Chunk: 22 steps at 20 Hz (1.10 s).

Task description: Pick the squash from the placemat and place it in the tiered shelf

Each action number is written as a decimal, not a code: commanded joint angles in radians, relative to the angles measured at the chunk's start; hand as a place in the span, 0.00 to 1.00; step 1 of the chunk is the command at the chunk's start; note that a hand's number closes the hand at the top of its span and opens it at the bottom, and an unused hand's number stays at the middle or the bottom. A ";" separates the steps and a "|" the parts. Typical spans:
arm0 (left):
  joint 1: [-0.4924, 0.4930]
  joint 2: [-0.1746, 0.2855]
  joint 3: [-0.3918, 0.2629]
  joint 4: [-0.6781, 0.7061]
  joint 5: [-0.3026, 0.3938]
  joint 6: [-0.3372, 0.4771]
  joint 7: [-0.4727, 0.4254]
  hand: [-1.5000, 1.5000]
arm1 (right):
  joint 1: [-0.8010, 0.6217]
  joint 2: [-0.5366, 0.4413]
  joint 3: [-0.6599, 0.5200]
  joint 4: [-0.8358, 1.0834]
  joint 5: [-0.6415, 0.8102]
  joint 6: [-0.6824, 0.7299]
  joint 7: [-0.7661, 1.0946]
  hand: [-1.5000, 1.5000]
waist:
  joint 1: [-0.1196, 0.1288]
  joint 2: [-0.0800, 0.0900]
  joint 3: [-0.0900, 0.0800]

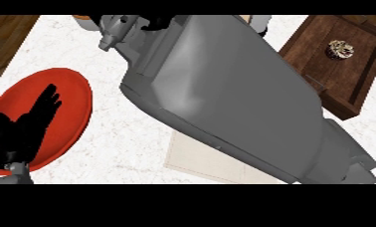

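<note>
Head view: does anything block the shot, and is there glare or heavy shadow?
Head view: the right forearm fills the middle, covering most of the placemat and nearly all of the right hand; a soft pale sheen runs along it, no glare on the counter; the left hand is a flat black shape over the red plate; the tiered shelf shows unblocked.

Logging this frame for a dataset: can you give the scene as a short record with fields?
left robot hand: open, resting over the round red plate
right robot hand: top edge, mostly hidden beyond its grey forearm
beige rectangular placemat: partly under that forearm
dark brown wooden tiered shelf: upper right, small speckled round item on it
squash: not identifiable
</note>
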 commanded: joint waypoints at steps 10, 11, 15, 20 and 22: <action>0.014 -0.004 0.000 -0.043 0.003 -0.008 0.025 0.50 | -0.020 -0.015 -0.155 0.253 0.112 -0.004 0.005 1.00 | 0.015 0.008 0.001; -0.006 0.014 0.021 -0.025 0.018 -0.020 0.019 0.50 | 0.006 0.012 -0.149 0.239 0.126 -0.055 0.023 1.00 | 0.012 0.009 0.001; 0.001 -0.024 0.002 0.032 -0.011 -0.004 -0.036 0.50 | 0.095 -0.002 -0.194 0.255 0.141 -0.114 -0.065 1.00 | 0.003 0.010 0.001; -0.008 -0.040 -0.033 -0.030 -0.040 0.023 0.023 0.50 | 0.142 -0.033 -0.266 0.309 0.197 -0.235 -0.055 1.00 | 0.004 0.013 0.001; 0.016 -0.015 -0.006 -0.027 -0.018 -0.011 -0.010 0.50 | 0.094 -0.028 -0.282 0.370 0.211 -0.200 -0.060 0.00 | 0.013 0.011 0.001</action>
